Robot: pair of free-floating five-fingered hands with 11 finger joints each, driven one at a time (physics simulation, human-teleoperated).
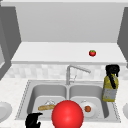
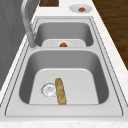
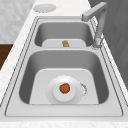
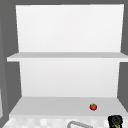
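While right hand [image 1: 112, 70] clasps yellow bottle [image 1: 109, 90], upright, cap topmost, left hand [image 1: 33, 120] curled, empty.

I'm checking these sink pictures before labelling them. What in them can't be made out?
- Left hand, front view: cut off by the bottom edge.
- Right hand, front view: holds the yellow bottle; its label is too blurred to read.
- Red ball, front view: hides part of the sink's front rim; what supports it is unclear.
- Baguette, right side view: mostly hidden behind the basin divider.
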